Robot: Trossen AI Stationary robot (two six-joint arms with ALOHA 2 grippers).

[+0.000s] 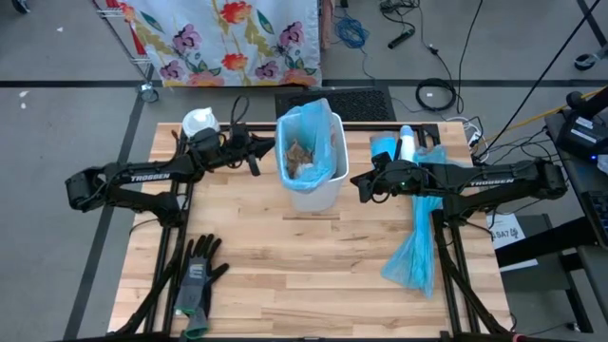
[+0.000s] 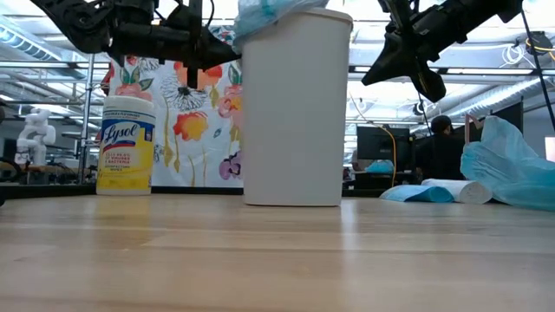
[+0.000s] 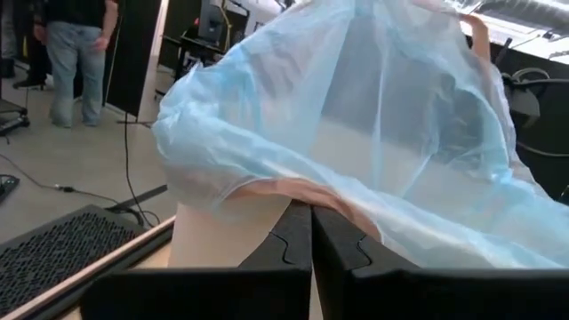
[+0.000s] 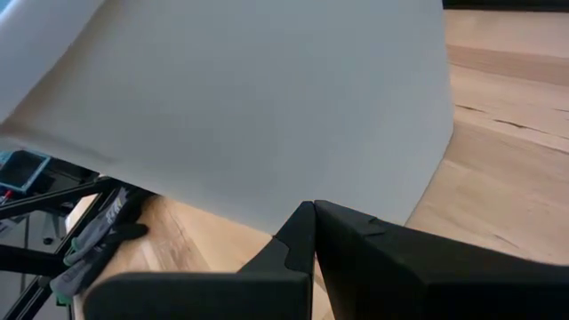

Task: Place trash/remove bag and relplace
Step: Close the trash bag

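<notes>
Left gripper (image 1: 254,160) is hanging closed and empty just beside the bin (image 1: 311,180) — bag (image 1: 309,128) rim facing it. Right gripper (image 1: 362,185), also closed and empty, is flanking the opposite wall. Trash (image 1: 302,157) is sitting inside the bag; both arms look equally near.
</notes>
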